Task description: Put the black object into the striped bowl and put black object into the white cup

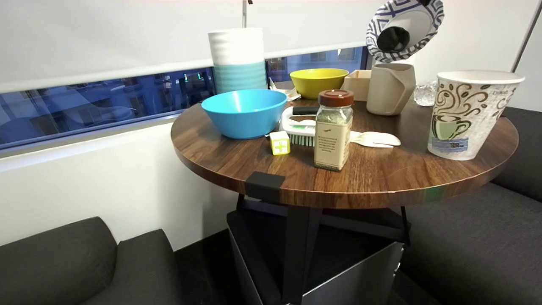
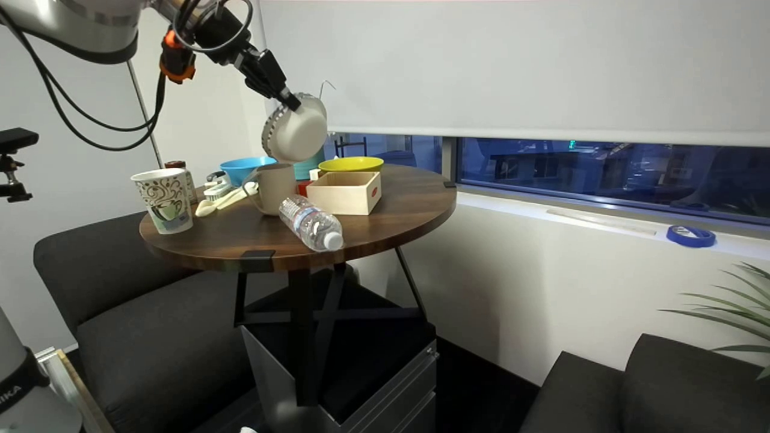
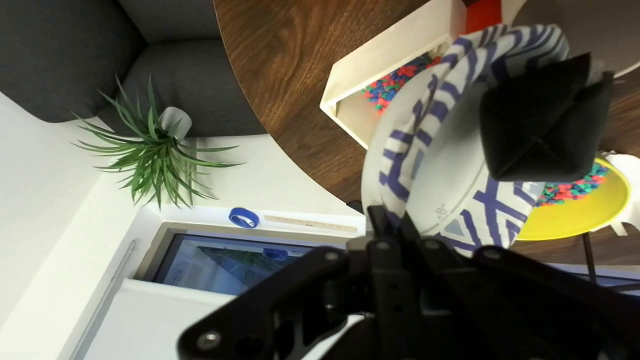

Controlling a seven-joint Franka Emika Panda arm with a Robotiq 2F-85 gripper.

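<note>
My gripper [image 2: 291,101] is shut on the rim of the striped bowl [image 1: 414,26] and holds it in the air, steeply tilted. In the wrist view, the fingers [image 3: 395,220] pinch the rim of the bowl [image 3: 450,155]. The black object [image 1: 393,39] is inside the bowl, near its lower rim; it also shows in the wrist view [image 3: 542,135]. The bowl is just above a beige-white mug [image 1: 387,91], close to its opening. A white paper cup [image 1: 474,123] with a coffee print stands apart near the table edge; it also shows in an exterior view [image 2: 165,201].
A wooden box [image 2: 340,198], a lying plastic bottle [image 2: 310,222] and a yellow bowl [image 1: 319,82] are near the mug. A blue bowl [image 1: 245,114], a spice jar [image 1: 333,135], a brush [image 1: 296,127], a small cube [image 1: 280,143] and pale utensils [image 1: 377,139] are also on the table.
</note>
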